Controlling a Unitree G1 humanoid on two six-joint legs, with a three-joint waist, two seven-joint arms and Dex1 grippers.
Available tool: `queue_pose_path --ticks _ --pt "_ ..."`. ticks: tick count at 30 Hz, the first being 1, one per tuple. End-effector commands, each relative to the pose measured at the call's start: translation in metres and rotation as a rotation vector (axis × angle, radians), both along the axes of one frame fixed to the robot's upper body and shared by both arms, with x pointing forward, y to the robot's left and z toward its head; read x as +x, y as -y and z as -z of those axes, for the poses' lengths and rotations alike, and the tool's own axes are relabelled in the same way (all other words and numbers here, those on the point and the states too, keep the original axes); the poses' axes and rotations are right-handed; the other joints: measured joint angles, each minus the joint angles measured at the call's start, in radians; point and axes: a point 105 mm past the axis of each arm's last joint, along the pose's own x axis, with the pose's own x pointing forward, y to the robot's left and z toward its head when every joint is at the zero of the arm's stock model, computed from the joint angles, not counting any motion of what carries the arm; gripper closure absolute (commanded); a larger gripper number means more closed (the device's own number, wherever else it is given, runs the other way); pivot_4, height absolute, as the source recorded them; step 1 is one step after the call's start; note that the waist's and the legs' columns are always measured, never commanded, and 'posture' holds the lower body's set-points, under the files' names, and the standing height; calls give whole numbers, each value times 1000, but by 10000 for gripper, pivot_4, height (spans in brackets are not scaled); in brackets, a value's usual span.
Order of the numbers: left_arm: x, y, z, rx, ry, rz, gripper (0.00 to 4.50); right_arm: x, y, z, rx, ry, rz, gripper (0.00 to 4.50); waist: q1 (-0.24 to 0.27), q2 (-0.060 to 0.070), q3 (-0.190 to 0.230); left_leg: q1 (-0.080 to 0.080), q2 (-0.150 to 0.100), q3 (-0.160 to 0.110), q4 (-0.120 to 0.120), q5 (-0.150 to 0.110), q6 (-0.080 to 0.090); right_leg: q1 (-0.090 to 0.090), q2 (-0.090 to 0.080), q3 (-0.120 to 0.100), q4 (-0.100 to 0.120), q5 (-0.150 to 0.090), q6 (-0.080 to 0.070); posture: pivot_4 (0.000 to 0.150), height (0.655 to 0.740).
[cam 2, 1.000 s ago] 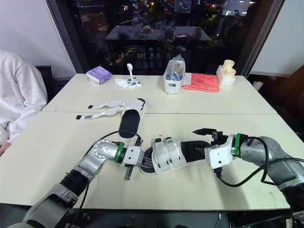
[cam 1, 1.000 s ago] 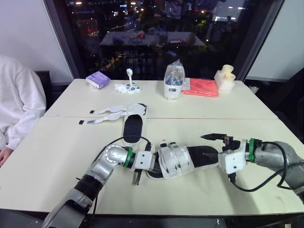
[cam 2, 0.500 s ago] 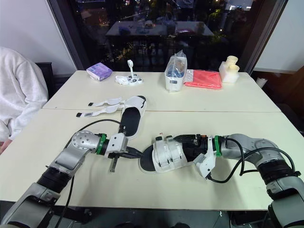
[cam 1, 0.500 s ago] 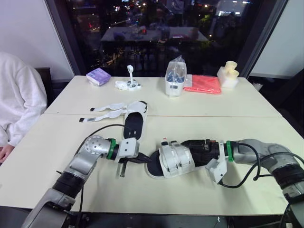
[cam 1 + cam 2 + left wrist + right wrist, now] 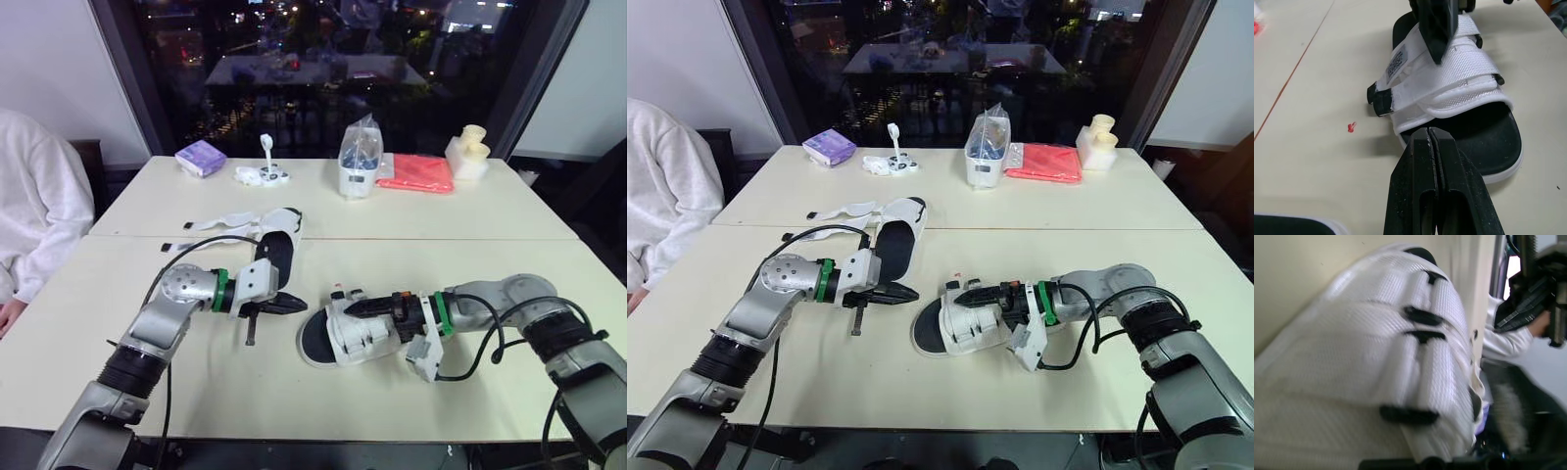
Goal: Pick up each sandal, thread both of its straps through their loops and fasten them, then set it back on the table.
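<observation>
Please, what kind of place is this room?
Probably an office or lab room at night: plain pale tables pushed together, a large window showing city lights, and a person in white at the side.

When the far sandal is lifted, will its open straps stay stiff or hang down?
The straps lie thin, flat and wavy, so they probably dangle. The sandal has a thicker black sole, which likely holds shape.

My left arm (image 5: 157,333) and right arm (image 5: 514,294) are silver-grey tubes with rounded joints, each ending in a green ring (image 5: 222,291) and a white wrist block (image 5: 255,282). Black cables (image 5: 211,238) loop alongside both. My left gripper (image 5: 1429,131) has matte black, grainy fingers (image 5: 1413,186) tapering to blunt tips; my right gripper (image 5: 351,305) is black too.
</observation>
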Motion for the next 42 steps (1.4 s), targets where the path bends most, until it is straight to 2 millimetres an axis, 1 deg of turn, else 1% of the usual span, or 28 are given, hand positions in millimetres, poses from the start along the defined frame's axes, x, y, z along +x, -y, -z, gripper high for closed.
queue_pose_path --ticks 1,3,4,9,10,12,15,16,17,18,21,22,23,26,27,29,32,33,35,38,39,42 --pt "2 -4 -9 -16 42 -15 45000 6 -2 -11 22 36 -6 33579 -1 0 0 0 0 0 0 0 0 0 0 0 0 0 0 1500 7400" --pt "2 -5 -9 -16 45 -22 45000 6 -1 -12 22 39 -5 42965 0 0 0 0 0 0 0 0 0 0 0 0 0 0 0 1500 7400" --pt "2 -5 -8 -16 45 -25 45000 7 0 -13 23 40 -2 44113 0 0 0 0 0 0 0 0 0 0 0 0 0 0 0 1500 7400" --pt "2 -7 -7 -17 50 -36 45000 17 5 -21 59 49 69 44113 -2 0 0 0 0 1 0 0 0 0 0 1 0 0 0 1500 7400" --pt "2 -7 -7 -18 50 -38 45000 21 7 -23 73 43 104 44113 -1 0 0 0 0 1 0 0 0 0 0 1 0 0 0 1500 7400" --pt "3 -7 -7 -18 55 -43 45000 39 14 -35 153 38 242 44113 -1 0 0 0 0 1 0 0 0 0 1 1 1 0 0 1500 7400" --pt "4 -7 -8 -24 61 -53 45000 73 33 -59 273 41 509 44113 -1 0 0 0 0 1 0 1 1 0 0 1 1 0 0 1500 7400" --pt "4 -7 -7 -20 69 -57 45000 91 48 -68 297 54 658 44113 -1 0 0 0 0 1 0 1 1 0 0 1 1 0 0 1500 7400" --pt "4 -7 -7 -17 74 -60 45000 101 59 -74 312 56 759 44113 -1 0 0 0 0 1 0 1 1 0 0 1 1 0 0 1500 7400" --pt "5 -6 -7 -17 77 -60 45000 114 76 -83 369 54 902 44113 -2 0 0 0 0 1 0 1 1 0 0 1 1 0 0 1500 7400" --pt "5 -3 -7 -22 83 -61 45000 133 108 -94 475 61 1172 44113 0 0 0 0 1 1 0 1 1 -1 -1 1 2 0 0 1500 7400" --pt "5 -2 -7 -24 85 -61 45000 136 115 -95 489 73 1227 44113 1 0 0 0 1 1 0 1 1 -1 -1 1 2 0 0 1500 7400" --pt "5 -1 -7 -26 88 -61 45000 138 122 -93 493 78 1281 44113 0 0 0 -1 1 1 -1 1 1 -1 -1 1 2 0 0 1500 7400" --pt "8 2 -9 -31 101 -68 45000 148 140 -79 496 105 1470 44113 -3 0 0 -1 1 1 -1 1 1 -2 -1 1 2 0 0 1500 7400" --pt "9 3 -10 -32 103 -69 45000 149 143 -76 493 114 1500 44113 -4 0 0 -1 1 1 -1 1 1 -2 -1 1 2 0 0 1500 7400" --pt "10 6 -11 -32 106 -70 45000 152 148 -63 507 106 1593 44113 -5 0 0 -1 1 2 -1 1 1 -3 -1 1 3 0 0 1500 7400" --pt "11 7 -11 -21 119 -73 45000 152 148 -42 547 18 1706 44113 -7 1 0 -2 0 3 -1 1 0 -5 0 2 4 0 0 1500 7400" --pt "12 7 -12 -30 119 -84 45000 152 147 -35 526 1 1723 44113 -7 1 0 -2 1 3 -1 1 0 -5 1 2 4 0 0 1500 7400" --pt "15 7 -16 -50 121 -107 45000 151 145 -26 510 -35 1737 35379 -6 1 0 -2 1 3 -1 2 0 -5 1 2 6 0 0 1500 7400" --pt "17 7 -19 -69 125 -133 45000 149 143 -19 502 -71 1737 21982 -4 1 0 -2 0 3 -1 2 0 -5 0 3 9 0 0 1500 7400" --pt "18 7 -21 -79 120 -143 45000 149 142 -17 488 -80 1731 16216 -5 1 0 -2 0 3 -1 2 0 -5 0 3 9 0 0 1500 7400" --pt "17 7 -23 -91 115 -157 45000 145 145 -13 452 -118 1714 1213 -6 0 0 -1 0 3 -1 1 0 -5 0 3 9 0 0 1500 7400"
